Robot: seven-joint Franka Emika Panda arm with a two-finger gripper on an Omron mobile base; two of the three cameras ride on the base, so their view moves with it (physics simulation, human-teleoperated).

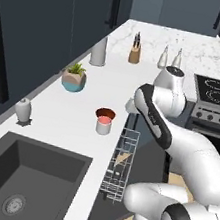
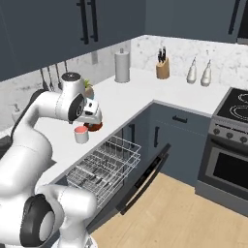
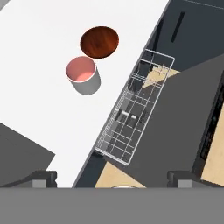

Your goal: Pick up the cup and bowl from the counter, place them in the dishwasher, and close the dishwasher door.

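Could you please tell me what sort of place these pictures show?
A rendered home kitchen, it seems: a long white marbled counter with a dark sunken sink, a silver oven with knobs, and a dishwasher's white wire pull-out rack drawn out over its open door.

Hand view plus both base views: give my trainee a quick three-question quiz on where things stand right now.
1. True or false: the cup and the bowl both stand on the counter.
2. The dishwasher door is: A) shut, B) open with the rack pulled out, C) open with the rack pushed in.
3. Fill in: the tool holds ____.

Key: 1 true; 2 B; 3 nothing, its fingers are spread wide above the counter edge.
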